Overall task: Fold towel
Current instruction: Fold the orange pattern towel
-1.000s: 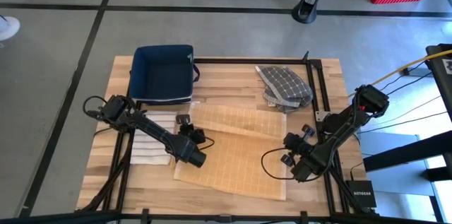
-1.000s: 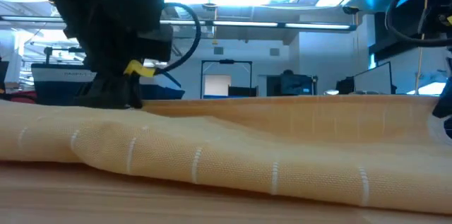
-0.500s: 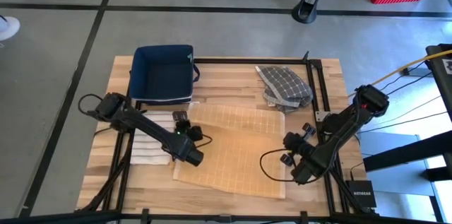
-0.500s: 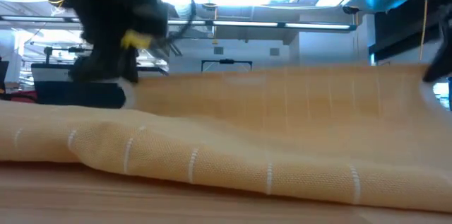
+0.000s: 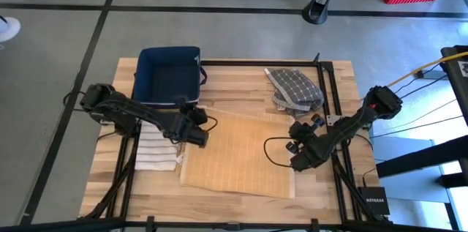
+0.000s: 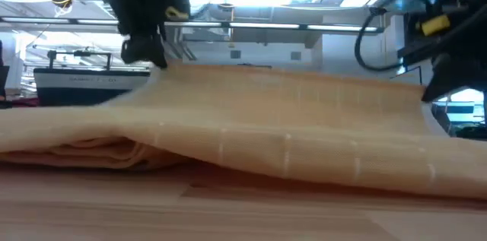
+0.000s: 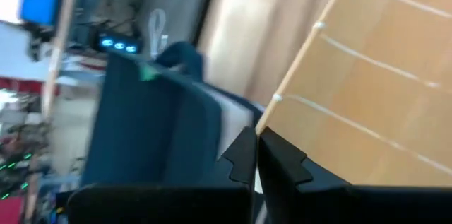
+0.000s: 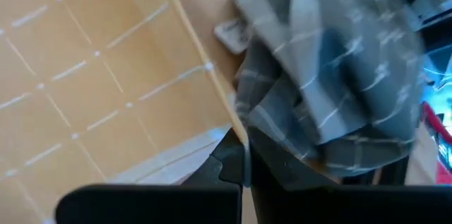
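An orange towel (image 5: 241,159) with a white grid lies in the middle of the table. Its near part (image 6: 91,150) rests on the wood as a low fold, and it slopes up to a raised edge (image 6: 289,81) stretched between my two grippers. My left gripper (image 5: 201,139) is shut on that edge's left end. My right gripper (image 5: 295,163) is shut on its right end. In the low view the left gripper (image 6: 156,58) stands higher than the right gripper (image 6: 430,89). My left gripper pinches the towel's hemmed side edge (image 7: 267,126) between its two fingers, coming slanting down from the table's left. That end is lifted clear, and the cloth runs taut toward the other gripper. My right gripper pinches the towel's side edge (image 8: 239,131) between its two fingers, slanting down from the table's right. The held end is off the table, lower than the left one, and the cloth slopes down to the near fold.
A navy bin (image 5: 170,77) stands at the far left. A crumpled grey checked cloth (image 5: 294,89) lies at the far right. A white striped towel (image 5: 157,148) lies under my left arm. Black frame rails (image 5: 329,93) run along the table's sides.
Both grippers have risen and gone toward the table's far edge, staying shut on the towel, the left one higher. The held edge has lifted clear and drawn taut between them, so the towel now slopes upward. Its near part has stayed on the table.
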`<control>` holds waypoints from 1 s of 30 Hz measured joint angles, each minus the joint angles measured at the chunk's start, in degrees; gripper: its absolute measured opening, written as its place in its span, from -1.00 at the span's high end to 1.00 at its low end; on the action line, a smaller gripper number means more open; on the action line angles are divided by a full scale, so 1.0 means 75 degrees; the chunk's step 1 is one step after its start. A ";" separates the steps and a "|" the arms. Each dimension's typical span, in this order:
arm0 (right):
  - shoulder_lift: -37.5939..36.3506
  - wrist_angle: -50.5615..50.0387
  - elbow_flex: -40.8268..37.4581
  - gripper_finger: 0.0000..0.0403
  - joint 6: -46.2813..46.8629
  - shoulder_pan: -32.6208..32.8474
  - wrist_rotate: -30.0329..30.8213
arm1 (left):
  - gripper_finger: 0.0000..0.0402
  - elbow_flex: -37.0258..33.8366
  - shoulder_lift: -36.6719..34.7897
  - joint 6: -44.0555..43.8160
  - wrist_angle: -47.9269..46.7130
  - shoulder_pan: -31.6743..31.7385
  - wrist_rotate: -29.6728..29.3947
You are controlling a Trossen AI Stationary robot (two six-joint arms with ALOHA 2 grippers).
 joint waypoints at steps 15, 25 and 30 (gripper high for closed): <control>0.0008 0.2107 -0.1409 0.94 -0.0414 -0.0308 0.0579 | 0.97 -0.1373 0.0065 0.1154 0.2560 0.0705 0.0333; 0.0012 0.2122 -0.1411 0.93 -0.0611 -0.0311 0.1714 | 0.94 -0.1648 0.0065 0.1085 0.2886 0.1165 0.0413; 0.0012 0.2116 -0.1422 0.70 -0.0606 -0.0617 0.1480 | 0.67 -0.1648 0.0065 0.1220 0.3091 0.1297 0.0736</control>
